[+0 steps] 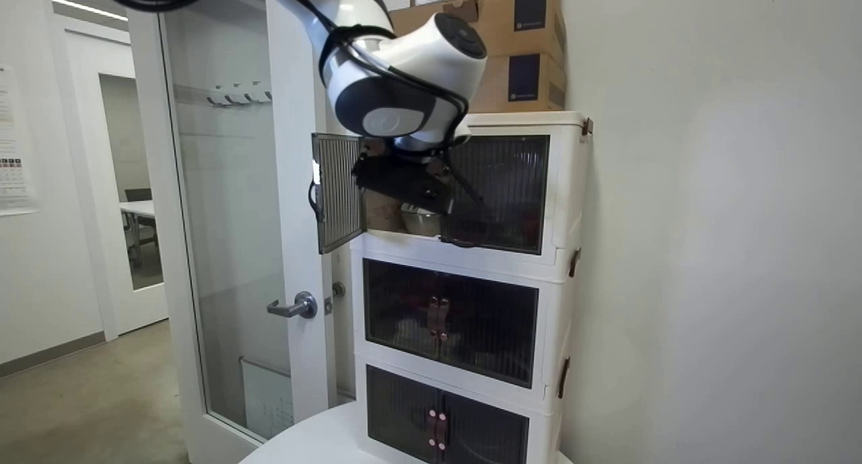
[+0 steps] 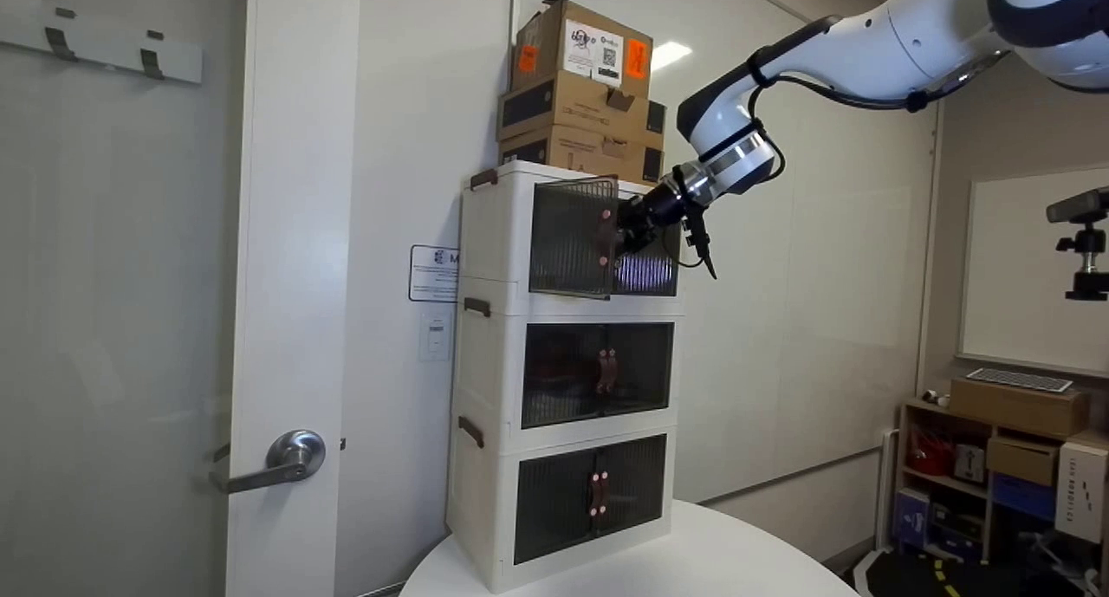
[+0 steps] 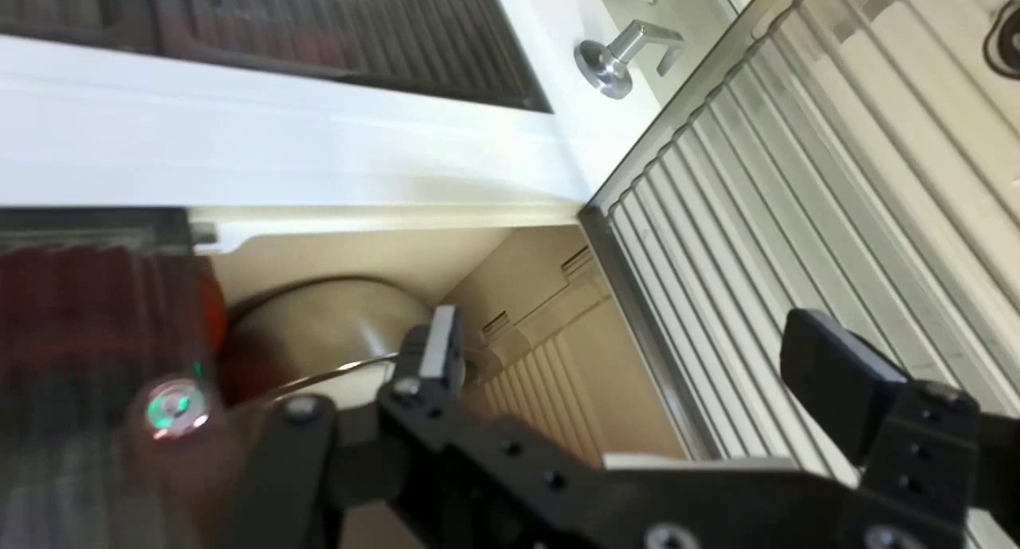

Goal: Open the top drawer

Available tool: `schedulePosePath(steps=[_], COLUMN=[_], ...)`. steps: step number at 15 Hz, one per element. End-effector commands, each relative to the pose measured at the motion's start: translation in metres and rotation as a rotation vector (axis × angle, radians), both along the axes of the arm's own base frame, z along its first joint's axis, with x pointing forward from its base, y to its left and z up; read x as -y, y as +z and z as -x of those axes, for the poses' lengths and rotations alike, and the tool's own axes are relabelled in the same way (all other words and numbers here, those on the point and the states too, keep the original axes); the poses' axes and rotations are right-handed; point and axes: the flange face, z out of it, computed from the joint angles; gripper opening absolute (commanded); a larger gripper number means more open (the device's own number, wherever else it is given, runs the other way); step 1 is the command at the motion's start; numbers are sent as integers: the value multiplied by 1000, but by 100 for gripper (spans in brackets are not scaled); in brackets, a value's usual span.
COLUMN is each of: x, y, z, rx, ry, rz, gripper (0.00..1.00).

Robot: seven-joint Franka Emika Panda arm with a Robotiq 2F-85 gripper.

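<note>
Though (only) partly, top drawer [image 2: 567, 242] open.

The arm [image 2: 875, 47] is glossy white, with rounded, bulging joints [image 1: 431, 54]. A dark panel [image 1: 353, 100] bears a pale grey disc [image 1: 394, 122], and a round black cap [image 1: 460, 36] closes off the knuckle. Black cables [image 2: 892, 105] run along the outside, tied by black straps [image 2: 759, 67]; silver bands [image 2: 735, 161] circle the narrower end. The pincer [image 3: 625, 326] is dull black and blocky, studded with round screws [image 3: 671, 536], a light grey strip [image 3: 437, 346] lining one finger.
</note>
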Motion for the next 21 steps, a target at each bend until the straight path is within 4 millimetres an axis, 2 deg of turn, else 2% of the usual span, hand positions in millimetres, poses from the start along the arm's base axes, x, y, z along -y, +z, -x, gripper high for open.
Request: schedulePosePath(steps=[1,3,5,11,14,17,21], x=[-35,-39,-32,16,26,30,36], y=[-6,-11,-21,-44,-49,-40,-10], z=[15,22,33,69,81,89,88], rx=[-42,-68,-91,-115,-97,-60,7], ry=[-31,-73,-160,-414,-469,-493,-495], rz=[9,10,46,159,159,141,95], gripper=[100,100,100,100,100,100,100])
